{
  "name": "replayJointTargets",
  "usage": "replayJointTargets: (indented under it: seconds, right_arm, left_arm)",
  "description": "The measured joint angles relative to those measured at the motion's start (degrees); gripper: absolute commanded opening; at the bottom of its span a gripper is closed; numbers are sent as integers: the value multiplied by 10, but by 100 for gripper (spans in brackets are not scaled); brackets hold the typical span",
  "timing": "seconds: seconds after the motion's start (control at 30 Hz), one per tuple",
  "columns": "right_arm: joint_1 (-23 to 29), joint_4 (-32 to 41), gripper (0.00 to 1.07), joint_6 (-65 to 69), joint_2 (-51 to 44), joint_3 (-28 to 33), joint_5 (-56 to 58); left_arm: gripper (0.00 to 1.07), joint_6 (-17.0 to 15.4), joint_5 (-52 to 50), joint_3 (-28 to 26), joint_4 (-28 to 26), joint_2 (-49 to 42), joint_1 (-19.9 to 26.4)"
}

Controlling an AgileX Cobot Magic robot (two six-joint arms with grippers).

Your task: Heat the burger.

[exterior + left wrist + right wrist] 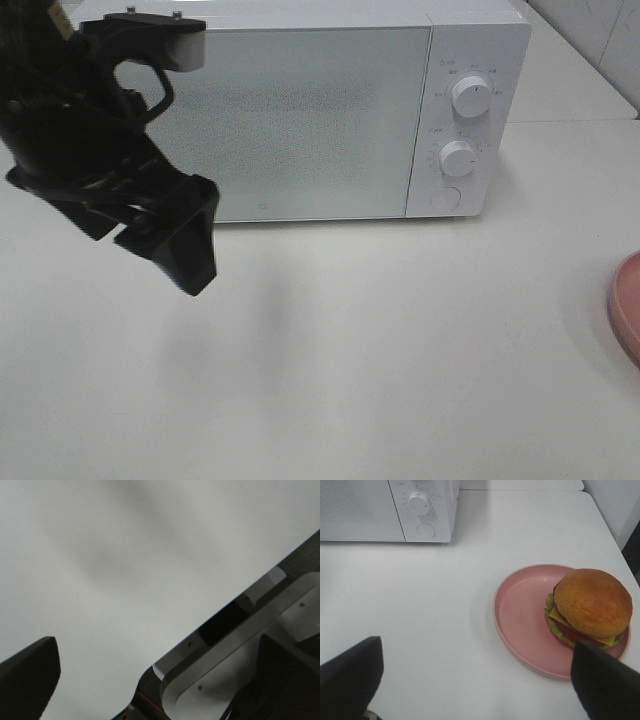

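Burger [590,607] sits on pink plate [520,615], microwave [300,110] door shut. Left hand [165,225] spread wide, empty, hovering over counter [380,350]. Right hand [475,680] wide open too, nothing held.

White table [400,350]: microwave [300,120], pink plate [520,615].

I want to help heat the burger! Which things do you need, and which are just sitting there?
Needed:
- golden-brown round-bunned burger
- white box-shaped microwave, door closed
- round pink plate holding the burger

Just there:
- white table
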Motion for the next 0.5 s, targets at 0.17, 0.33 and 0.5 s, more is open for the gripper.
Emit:
replayJointTargets:
  seconds: [0.17, 0.33, 0.5]
  right_arm:
    - [0, 0, 98, 0, 0, 0, 0]
    - [0, 0, 98, 0, 0, 0, 0]
    - [0, 0, 98, 0, 0, 0, 0]
  left_arm:
    - [101, -6, 21, 45, -5, -45, 61]
    - [101, -9, 21, 94, -5, -91, 102]
    - [101, -10, 22, 159, 15, -158, 175]
